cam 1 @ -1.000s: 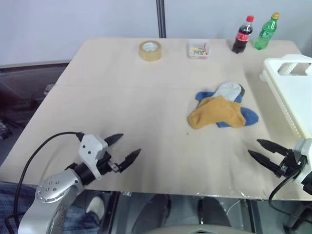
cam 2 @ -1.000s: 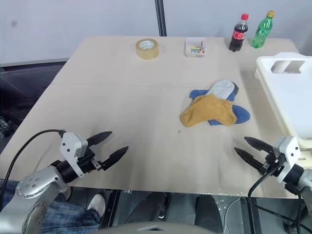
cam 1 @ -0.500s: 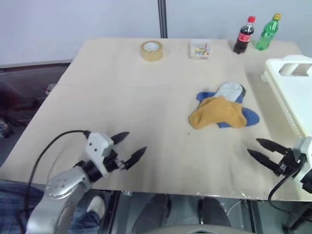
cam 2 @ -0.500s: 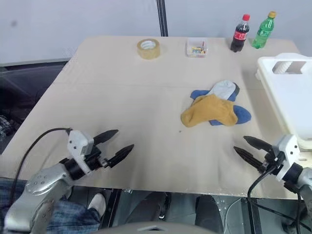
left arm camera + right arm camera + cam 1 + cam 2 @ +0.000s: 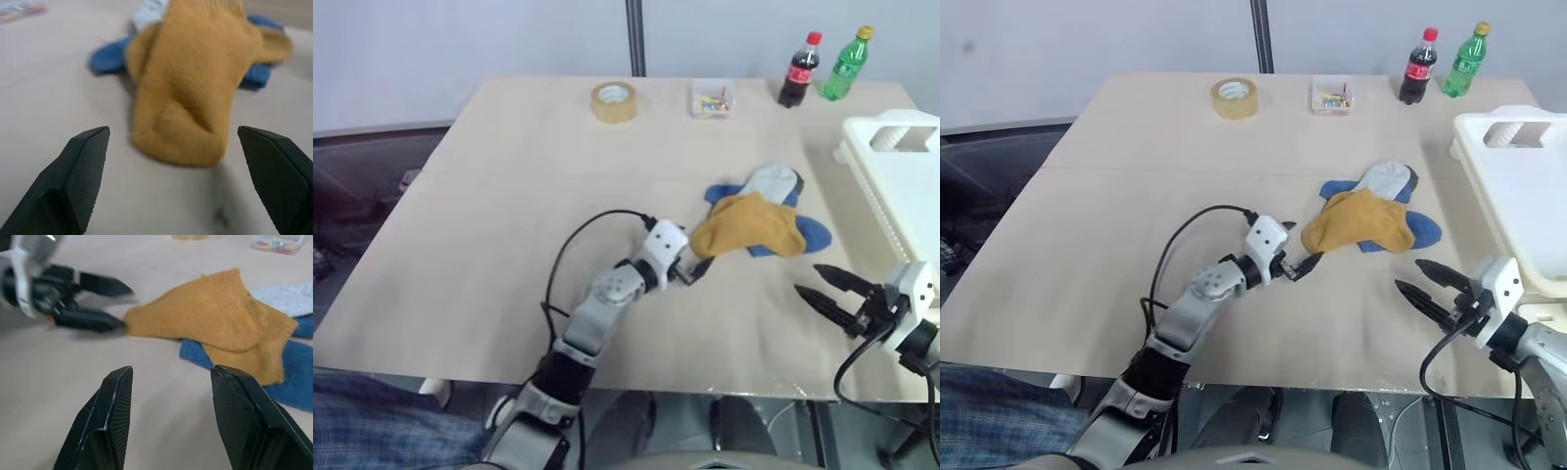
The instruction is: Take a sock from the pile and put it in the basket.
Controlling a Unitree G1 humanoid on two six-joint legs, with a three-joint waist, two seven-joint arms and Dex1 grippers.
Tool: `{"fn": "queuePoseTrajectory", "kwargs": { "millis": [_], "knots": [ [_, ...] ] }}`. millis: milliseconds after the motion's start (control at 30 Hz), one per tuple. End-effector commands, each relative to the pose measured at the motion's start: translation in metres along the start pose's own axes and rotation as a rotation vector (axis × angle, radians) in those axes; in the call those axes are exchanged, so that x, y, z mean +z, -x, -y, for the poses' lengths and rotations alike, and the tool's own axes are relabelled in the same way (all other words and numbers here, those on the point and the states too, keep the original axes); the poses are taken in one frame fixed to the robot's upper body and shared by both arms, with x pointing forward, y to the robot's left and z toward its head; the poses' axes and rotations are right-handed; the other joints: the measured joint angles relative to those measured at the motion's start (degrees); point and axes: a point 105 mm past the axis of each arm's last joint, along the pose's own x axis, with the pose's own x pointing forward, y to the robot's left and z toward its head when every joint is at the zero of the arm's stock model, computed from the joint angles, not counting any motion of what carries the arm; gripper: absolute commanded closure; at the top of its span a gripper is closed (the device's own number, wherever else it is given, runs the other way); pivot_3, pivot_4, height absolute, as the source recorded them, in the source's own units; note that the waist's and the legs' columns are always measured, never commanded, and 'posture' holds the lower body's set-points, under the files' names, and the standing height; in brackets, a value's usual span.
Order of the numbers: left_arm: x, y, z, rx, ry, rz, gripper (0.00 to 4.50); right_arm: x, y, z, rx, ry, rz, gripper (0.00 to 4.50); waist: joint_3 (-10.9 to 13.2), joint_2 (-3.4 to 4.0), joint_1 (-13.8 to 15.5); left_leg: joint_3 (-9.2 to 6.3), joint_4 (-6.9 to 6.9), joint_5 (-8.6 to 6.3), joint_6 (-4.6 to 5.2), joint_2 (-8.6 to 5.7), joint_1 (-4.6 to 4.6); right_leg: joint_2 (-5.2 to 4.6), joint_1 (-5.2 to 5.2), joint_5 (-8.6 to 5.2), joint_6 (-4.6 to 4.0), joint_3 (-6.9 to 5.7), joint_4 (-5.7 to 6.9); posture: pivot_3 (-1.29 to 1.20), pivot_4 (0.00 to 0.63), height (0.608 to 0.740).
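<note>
i have the left gripper (image 5: 1301, 262) spread wide at the near tip of the mustard-yellow sock (image 5: 747, 225), holding nothing. that sock lies on top of the pile (image 5: 1371, 213), over a blue sock (image 5: 813, 233) and a light grey sock (image 5: 1386, 179), in the middle of the table (image 5: 509, 196). to do this well i'd straddle only the yellow toe end, press low to the table and close firmly, so the blue one isn't dragged along. the right gripper (image 5: 824, 292) hovers part open and empty near the white laundry basket (image 5: 1518, 186) at the table's right edge.
</note>
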Motion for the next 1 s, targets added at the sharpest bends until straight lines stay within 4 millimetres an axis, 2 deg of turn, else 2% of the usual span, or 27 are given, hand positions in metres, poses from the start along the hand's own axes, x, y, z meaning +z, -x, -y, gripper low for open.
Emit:
{"fn": "queuePoseTrajectory", "kwargs": {
  "millis": [33,100,200,267,300,367,500,733,833,1000],
  "knots": [
    [-0.003,-0.001,-0.019,0.054,-0.075,-0.018,0.00,0.009,-0.001,-0.004,-0.008,0.042,0.030,1.90,-0.01,0.01,0.02,-0.01,0.02,0.00,0.00,0.01,0.01,0.01,0.00,0.00,0.00,-0.01,0.02,0.00,0.150,0.740],
    [-0.007,0.003,-0.016,0.016,-0.099,-0.012,0.00,0.009,-0.001,-0.004,-0.021,0.046,0.035,1.90,-0.03,0.01,-0.11,-0.01,0.07,0.00,0.00,0.01,0.01,0.01,0.01,0.01,0.01,0.01,0.05,0.00,0.150,0.740],
    [-0.010,0.012,-0.012,-0.016,-0.106,0.009,0.81,0.009,-0.001,-0.003,-0.032,0.049,0.036,1.87,-0.04,0.02,-0.15,-0.01,0.08,0.00,0.00,0.02,0.02,0.02,0.01,0.01,0.01,0.04,0.04,0.00,0.150,0.740],
    [-0.012,0.013,-0.013,-0.015,-0.107,0.007,1.92,0.008,0.000,-0.003,-0.036,0.051,0.034,1.87,-0.04,0.02,-0.06,-0.02,0.08,0.00,0.00,0.02,0.02,0.02,0.01,0.01,0.01,0.04,0.05,0.00,0.150,0.740],
    [-0.012,0.012,-0.014,-0.011,-0.105,0.005,2.24,0.008,0.000,-0.002,-0.037,0.051,0.033,1.87,-0.05,0.03,-0.01,-0.02,0.10,0.00,0.00,0.02,0.02,0.02,0.01,0.01,0.02,0.03,0.06,0.00,0.150,0.740],
    [-0.014,0.009,-0.015,-0.007,-0.107,-0.001,3.20,0.007,0.000,-0.002,-0.039,0.051,0.033,1.87,-0.06,0.03,-0.01,-0.02,0.16,0.00,0.00,0.02,0.02,0.03,0.03,0.02,0.04,0.03,0.09,0.00,0.150,0.740],
    [-0.012,0.008,-0.016,-0.007,-0.105,0.005,4.42,0.007,-0.003,-0.004,-0.033,0.051,0.036,1.87,-0.09,0.03,0.02,-0.02,0.22,0.00,0.00,0.01,0.02,0.03,0.04,0.04,0.07,0.04,0.09,0.00,0.150,0.740],
    [-0.015,0.020,-0.018,-0.009,-0.112,-0.001,4.42,0.006,-0.006,-0.003,-0.024,0.053,0.036,1.87,-0.12,0.05,-0.12,-0.02,0.25,0.00,0.00,0.01,0.02,0.04,0.04,0.05,0.08,0.06,0.12,0.00,0.150,0.740],
    [-0.014,0.034,-0.021,-0.001,-0.104,-0.008,4.42,0.006,-0.007,-0.005,-0.015,0.051,0.036,1.87,-0.12,0.06,-0.50,-0.03,0.24,0.00,0.00,0.03,0.02,0.06,0.03,0.04,0.08,0.08,0.11,0.00,0.150,0.740],
    [-0.016,0.073,-0.010,-0.029,-0.092,-0.037,4.42,0.007,-0.007,-0.006,-0.011,0.053,0.039,1.87,-0.13,0.08,-1.25,-0.02,0.20,-0.02,0.02,0.03,0.02,0.06,0.01,0.04,0.08,0.17,0.08,0.00,0.150,0.740]
  ]
}}
